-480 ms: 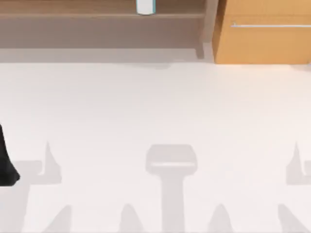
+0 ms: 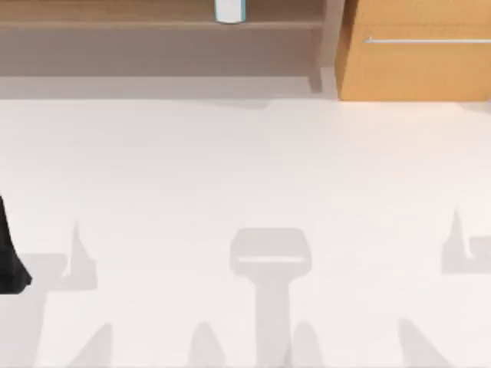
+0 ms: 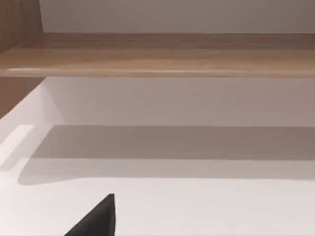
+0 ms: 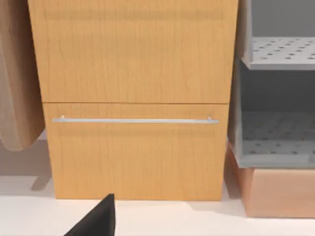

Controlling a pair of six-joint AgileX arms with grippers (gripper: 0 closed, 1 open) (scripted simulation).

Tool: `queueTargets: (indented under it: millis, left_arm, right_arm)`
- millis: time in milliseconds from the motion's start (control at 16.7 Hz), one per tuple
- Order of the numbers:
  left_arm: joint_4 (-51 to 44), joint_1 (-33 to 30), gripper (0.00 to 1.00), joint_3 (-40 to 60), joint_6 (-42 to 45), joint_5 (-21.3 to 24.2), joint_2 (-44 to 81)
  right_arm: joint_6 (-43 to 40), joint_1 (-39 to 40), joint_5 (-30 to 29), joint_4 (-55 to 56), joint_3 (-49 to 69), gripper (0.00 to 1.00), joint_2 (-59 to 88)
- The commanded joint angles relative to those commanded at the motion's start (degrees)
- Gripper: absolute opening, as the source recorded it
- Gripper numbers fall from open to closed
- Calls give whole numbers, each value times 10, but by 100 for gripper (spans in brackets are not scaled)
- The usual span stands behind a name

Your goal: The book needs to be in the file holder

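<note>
While the left arm (image 2: 11,257) is seen at the table's (image 2: 245,176) left edge, its finger state cannot be told, nor the right gripper's. Beyond the right wrist, a drawer (image 4: 133,150) with a handle (image 4: 135,120) is faced. Farthest off, the book (image 2: 229,11) is stood end-on on the shelf (image 2: 115,23).

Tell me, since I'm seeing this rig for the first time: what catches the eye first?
The orange wooden cabinet with its silver handle stands at the table's far right, with a grey perforated file holder beside it. The book, white edged in teal, stands on the wooden shelf at the far edge. The white table carries the arms' shadows.
</note>
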State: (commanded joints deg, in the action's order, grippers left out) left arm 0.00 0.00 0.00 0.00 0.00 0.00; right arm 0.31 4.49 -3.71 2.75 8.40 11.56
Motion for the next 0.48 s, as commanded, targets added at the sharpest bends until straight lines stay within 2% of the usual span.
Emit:
queueTargets:
  millis: [480]
  left_arm:
    - [0, 0, 100, 0, 0, 0, 0]
  right_arm:
    - [8, 141, -127, 92, 286, 100, 376]
